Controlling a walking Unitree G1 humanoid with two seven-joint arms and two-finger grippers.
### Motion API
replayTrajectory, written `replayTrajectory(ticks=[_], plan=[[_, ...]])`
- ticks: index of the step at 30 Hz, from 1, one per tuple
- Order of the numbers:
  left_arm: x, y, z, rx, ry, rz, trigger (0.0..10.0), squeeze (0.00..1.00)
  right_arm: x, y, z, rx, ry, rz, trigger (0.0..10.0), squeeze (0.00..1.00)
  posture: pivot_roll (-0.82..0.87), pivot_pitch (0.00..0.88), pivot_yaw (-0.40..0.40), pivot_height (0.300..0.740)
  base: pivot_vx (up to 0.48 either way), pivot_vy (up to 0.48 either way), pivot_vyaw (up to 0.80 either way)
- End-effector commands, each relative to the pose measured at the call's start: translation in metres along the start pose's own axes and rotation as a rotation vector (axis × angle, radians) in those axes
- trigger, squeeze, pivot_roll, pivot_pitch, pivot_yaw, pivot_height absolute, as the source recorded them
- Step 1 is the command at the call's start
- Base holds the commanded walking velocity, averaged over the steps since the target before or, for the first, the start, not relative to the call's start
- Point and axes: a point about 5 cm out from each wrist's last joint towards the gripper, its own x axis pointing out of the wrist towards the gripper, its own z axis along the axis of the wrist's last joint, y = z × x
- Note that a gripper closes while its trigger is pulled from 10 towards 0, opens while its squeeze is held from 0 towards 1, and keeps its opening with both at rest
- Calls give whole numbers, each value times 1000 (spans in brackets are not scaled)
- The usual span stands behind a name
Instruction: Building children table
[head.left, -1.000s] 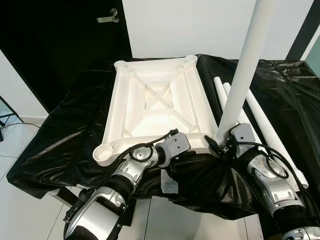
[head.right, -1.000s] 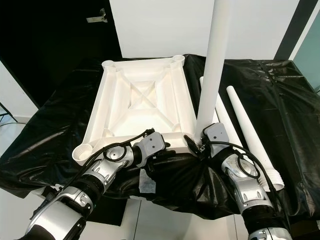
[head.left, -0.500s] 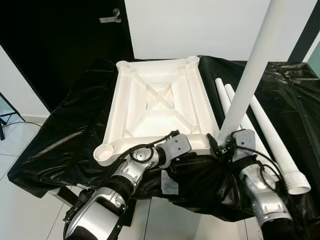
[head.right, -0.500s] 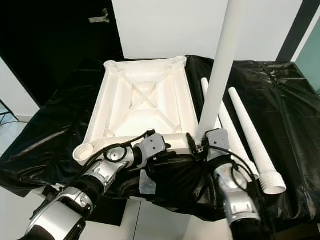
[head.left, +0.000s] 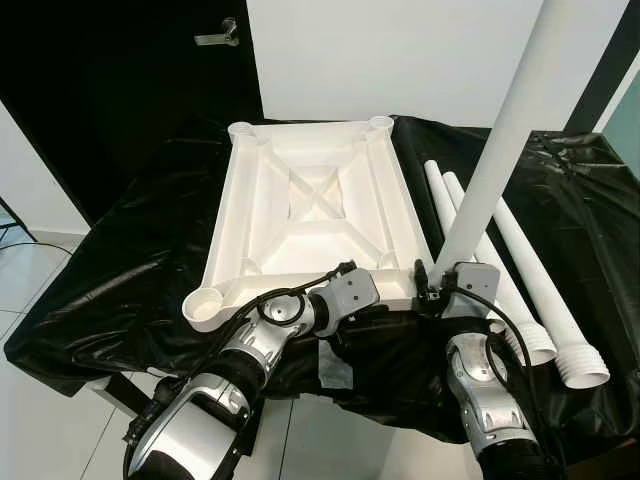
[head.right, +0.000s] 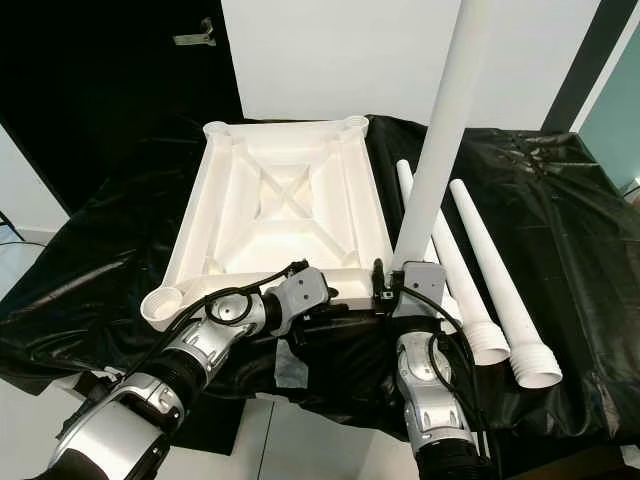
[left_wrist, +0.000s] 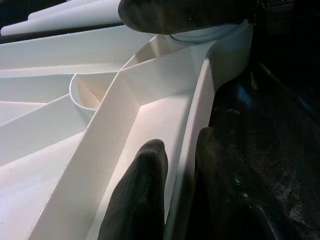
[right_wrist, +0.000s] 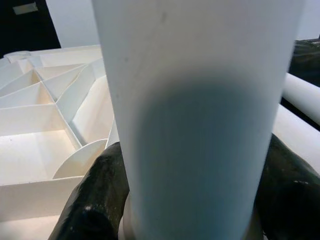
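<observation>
Step in hand: seating the first leg. Tabletop (head.left: 310, 215) lies upside down on the black-covered bench (head.left: 130, 270), ribs up, long axis running near to far. Its near-left socket (head.left: 206, 303) is open and empty; the two far corners look empty too.

Right gripper (right_wrist: 200, 200) is pinching the upright leg (head.left: 500, 150) low down, one black finger (right_wrist: 92, 200) on each side of the tube. The leg stands in the near-right corner socket, long axis near vertical, top leaning slightly right; its upper end runs out of frame.

Left gripper (left_wrist: 182, 200) is clamped on the tabletop's near rim, one finger inside the wall, the other outside, holding the panel steady.

Three spare legs (head.right: 470, 270) lie on the bench right of the tabletop, just beside each other, threaded ends near, tapering ends far.

Next move, as I judge it: twist or press the leg home while keeping it square to the panel, with the left hold resisting rotation. Can't tell how deep it's seated.
</observation>
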Motion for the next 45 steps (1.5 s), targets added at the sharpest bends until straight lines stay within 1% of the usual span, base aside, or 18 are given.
replayTrajectory(ticks=[1,3,4,5,7,8,9,10,14,21,22,24,33,37,39,40,42,45], plan=[[4,-43,-37,-98,145,-233,10000,0,-1,0,-11,-4,67,1,10000,0,-51,0,-4,740,0,0,0],[4,-43,-37,-99,144,-232,10000,0,-1,1,-8,-13,53,17,10000,0,-54,0,-4,740,0,0,0],[4,-43,-38,-99,145,-231,10000,0,-1,2,-6,-17,39,34,10000,831,-55,0,-3,740,0,0,0],[4,-44,-38,-100,145,-231,10000,0,0,1,-2,-24,21,71,10000,1000,-58,0,0,740,0,0,0],[3,-43,-38,-102,145,-230,10000,0,2,0,0,-47,5,124,10000,1000,-64,0,4,740,0,0,0],[3,-43,-39,-103,145,-229,10000,0,4,-2,0,-70,15,210,10000,310,-70,0,9,740,0,0,0],[3,-43,-39,-103,145,-229,10000,0,4,-2,0,-70,15,210,10000,310,-70,0,9,740,0,0,0],[3,-43,-39,-104,145,-229,10000,0,5,-7,1,-110,0,286,10000,0,-71,0,10,740,0,0,0],[3,-41,-37,-102,143,-230,10000,0,10,-26,9,-214,-35,402,10000,0,-78,0,15,740,0,0,0],[4,-41,-37,-101,142,-232,10000,0,17,-46,23,-270,-57,487,10000,0,-87,0,23,740,0,0,0],[4,-41,-37,-100,141,-233,10000,0,19,-50,27,-278,-62,504,0,0,-89,0,23,740,0,0,0],[5,-41,-36,-99,141,-234,10000,0,22,-54,31,-192,-45,516,0,0,-89,0,24,740,0,0,0],[4,-36,-34,-95,140,-220,10000,0,22,-51,23,-33,41,540,0,0,-91,0,33,740,0,0,0],[4,-36,-34,-94,140,-219,10000,0,22,-51,22,-24,45,537,0,0,-91,0,34,740,0,0,0],[4,-35,-34,-94,140,-216,10000,0,12,-39,11,-2,39,383,0,0,-86,0,36,740,0,0,0],[4,-35,-34,-94,140,-216,10000,0,12,-39,11,-2,39,383,0,0,-86,0,36,740,0,0,0],[3,-35,-34,-94,140,-216,10000,0,3,-30,8,-18,-9,174,0,0,-80,0,34,740,0,0,0],[4,-35,-34,-95,140,-216,10000,0,0,-28,8,-33,-28,91,0,0,-80,0,34,740,0,0,0]])
